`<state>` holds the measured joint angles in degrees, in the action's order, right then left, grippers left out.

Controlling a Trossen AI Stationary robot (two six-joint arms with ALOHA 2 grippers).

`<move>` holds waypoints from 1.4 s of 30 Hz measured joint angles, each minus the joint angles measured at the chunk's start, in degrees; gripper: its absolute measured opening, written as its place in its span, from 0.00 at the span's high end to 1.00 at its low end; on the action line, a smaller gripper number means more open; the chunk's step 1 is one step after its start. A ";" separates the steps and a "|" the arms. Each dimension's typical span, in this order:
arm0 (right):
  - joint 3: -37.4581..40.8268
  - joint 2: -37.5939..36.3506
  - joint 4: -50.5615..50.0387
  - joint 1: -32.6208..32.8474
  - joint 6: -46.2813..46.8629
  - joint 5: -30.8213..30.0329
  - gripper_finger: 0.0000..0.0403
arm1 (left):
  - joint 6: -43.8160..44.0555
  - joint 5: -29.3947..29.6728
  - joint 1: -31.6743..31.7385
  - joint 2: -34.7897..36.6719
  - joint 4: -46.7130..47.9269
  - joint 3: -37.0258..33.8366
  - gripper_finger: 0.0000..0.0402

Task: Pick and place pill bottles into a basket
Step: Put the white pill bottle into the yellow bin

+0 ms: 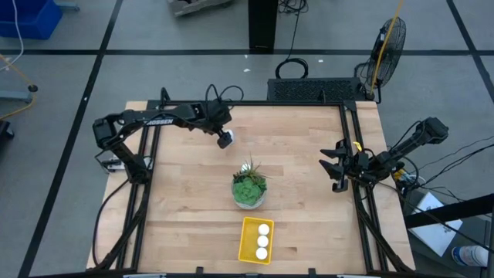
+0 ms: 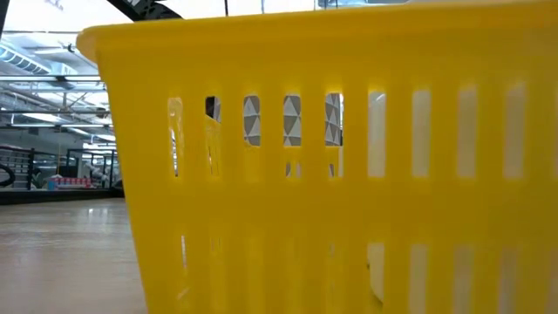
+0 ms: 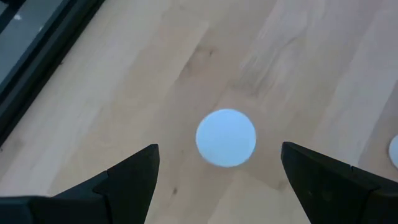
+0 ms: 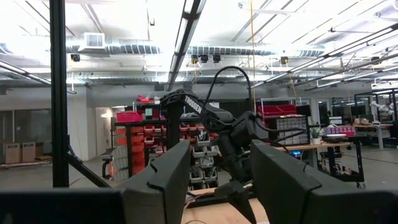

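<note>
Left gripper hangs at about 11 o'clock, jaws apart straddling a bottle, probably lining up a grab. Plant sits center. Basket at 6 o'clock holds three bottles. Right gripper waits at 3 o'clock, jaws apart.

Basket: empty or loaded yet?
Loaded in part. The high view shows three white pill bottles standing in a row inside the yellow basket; a fourth stands on the table under the left hand.

Workshop: parts-bin shelves, exposed ceiling ducts.
</note>
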<state>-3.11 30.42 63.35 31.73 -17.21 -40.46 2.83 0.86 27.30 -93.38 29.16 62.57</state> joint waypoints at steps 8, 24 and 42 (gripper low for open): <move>0.02 0.02 -0.02 0.00 0.00 0.02 0.60 | 0.09 -1.70 -0.45 -0.94 -4.14 -0.02 0.15; 0.02 0.02 -0.37 0.00 0.00 -0.01 0.60 | 0.27 -1.90 -0.39 -5.03 -4.27 -0.09 0.15; 0.02 0.02 -0.43 -0.01 0.00 0.00 0.60 | 0.89 -2.33 0.05 -5.03 -4.29 -0.09 0.15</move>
<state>-3.09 30.44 62.92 31.71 -17.21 -40.47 3.72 -1.46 27.35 -98.41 24.87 62.48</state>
